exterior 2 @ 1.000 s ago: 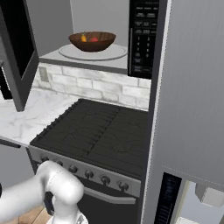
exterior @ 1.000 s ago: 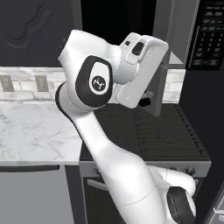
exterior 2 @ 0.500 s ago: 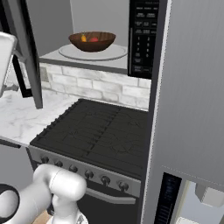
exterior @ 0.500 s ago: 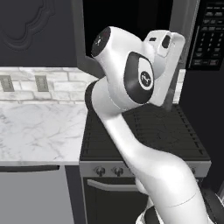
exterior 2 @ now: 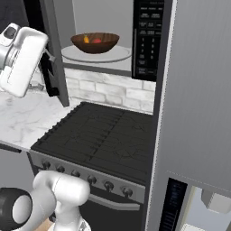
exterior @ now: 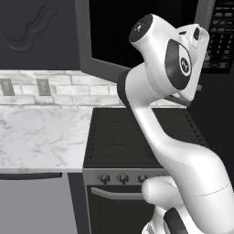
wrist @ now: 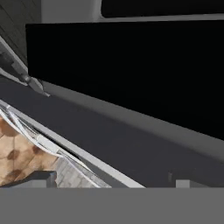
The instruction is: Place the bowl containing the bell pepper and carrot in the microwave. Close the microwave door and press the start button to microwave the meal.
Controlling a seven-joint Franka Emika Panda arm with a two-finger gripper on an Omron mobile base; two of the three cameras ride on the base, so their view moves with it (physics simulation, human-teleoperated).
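The dark wooden bowl [exterior 2: 95, 43] sits on the white turntable inside the microwave [exterior 2: 103, 58]. It holds the red bell pepper [exterior 2: 96, 40] and the orange carrot [exterior 2: 86, 39]. The microwave door [exterior 2: 55, 54] stands partly swung in, edge-on to the right base view; its black window [exterior: 137, 36] faces the left base view. My gripper [exterior 2: 48, 77] is at the door's outer face, left of the bowl. In the hand view the door glass [wrist: 131, 74] is very close, and the gripper [wrist: 114, 181] is open with nothing between its widely spaced tips.
The black button panel [exterior 2: 145, 38] is on the microwave's right side. A black stove [exterior 2: 99, 135] with knobs lies below, and a marble counter [exterior: 41, 137] extends to its left. A tall grey fridge stands to the right.
My arm has swung right toward the microwave, and the hand now rests at the door's outer side. The door has turned inward from wide open to partly shut.
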